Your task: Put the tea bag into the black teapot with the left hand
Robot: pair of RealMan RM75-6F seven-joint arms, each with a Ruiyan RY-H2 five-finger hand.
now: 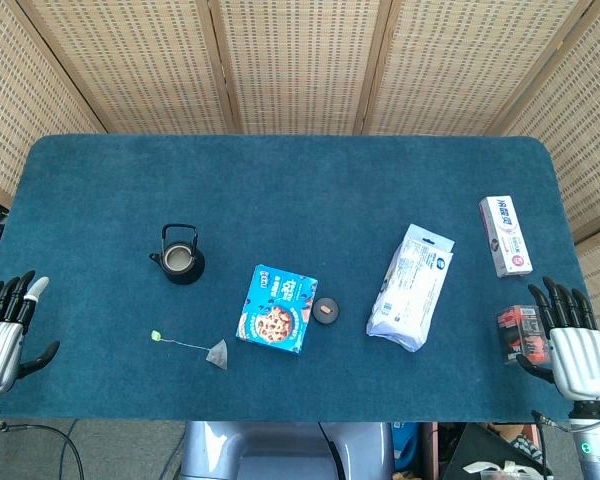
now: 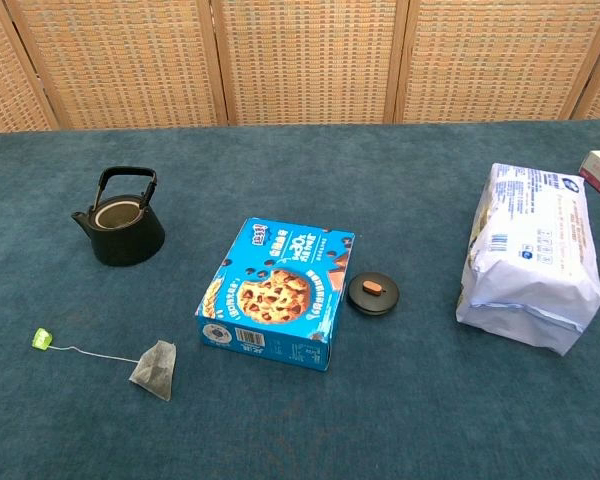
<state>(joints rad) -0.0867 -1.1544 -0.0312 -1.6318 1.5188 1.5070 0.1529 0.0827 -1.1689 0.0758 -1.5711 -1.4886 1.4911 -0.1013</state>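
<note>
the tea bag point(image 2: 154, 368) lies flat on the blue table point(image 1: 280, 170), near the front edge, its string running out left to a small green tag point(image 2: 42, 339). being laid out this way, bag and tag apart, the string is slack and free to pinch, and nothing sits on it. the teapot point(image 2: 122, 230) stands upright just behind it and a little left, handle raised and mouth uncovered. its lid point(image 2: 370, 294) rests apart on the table, right of the cookie box point(image 2: 275, 293), so the opening is ready to take the bag. the left hand point(image 1: 5, 325) waits at the table's left front corner, fingers spread and holding nothing, well short of the bag. the right hand point(image 1: 570, 340) is likewise spread and empty at the right front corner, next to a small red packet point(image 1: 515, 328). a white pouch point(image 2: 530, 255) and a toothpaste box point(image 1: 505, 235) lie further right, out of the way. the task looks not yet begun: judging from this, the left hand must reach right to the bag first.
</note>
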